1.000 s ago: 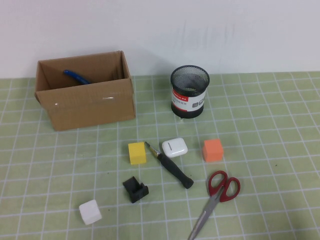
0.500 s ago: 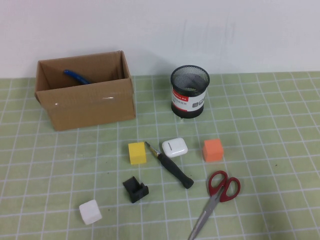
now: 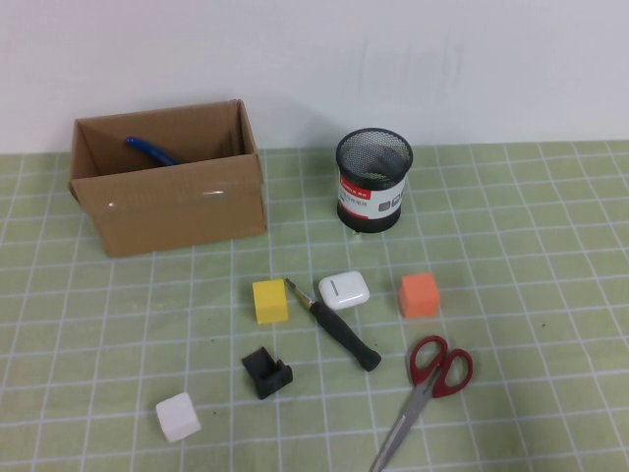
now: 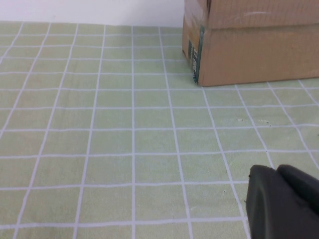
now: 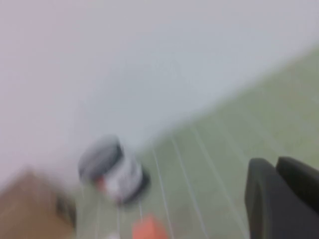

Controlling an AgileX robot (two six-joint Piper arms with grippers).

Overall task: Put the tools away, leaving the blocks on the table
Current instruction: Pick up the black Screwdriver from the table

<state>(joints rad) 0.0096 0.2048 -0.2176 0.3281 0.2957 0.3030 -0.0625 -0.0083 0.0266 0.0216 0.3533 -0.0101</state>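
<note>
The blue-handled pliers (image 3: 149, 150) lie inside the cardboard box (image 3: 177, 206). The black-handled screwdriver (image 3: 334, 326) lies on the mat between the yellow block (image 3: 269, 301) and the orange block (image 3: 419, 294). The red-handled scissors (image 3: 425, 385) lie at the front right, blades toward the near edge. The white block (image 3: 178, 417) sits at the front left. Neither arm shows in the high view. My left gripper (image 4: 276, 170) hovers low over bare mat near the box (image 4: 249, 45), fingers together and empty. My right gripper (image 5: 275, 163) is raised, fingers together and empty, facing the back wall.
A black mesh pen cup (image 3: 373, 180) stands behind the middle of the mat and shows blurred in the right wrist view (image 5: 113, 172). A white rounded case (image 3: 343, 290) lies beside the screwdriver. A small black angular piece (image 3: 267, 373) sits in front of the yellow block.
</note>
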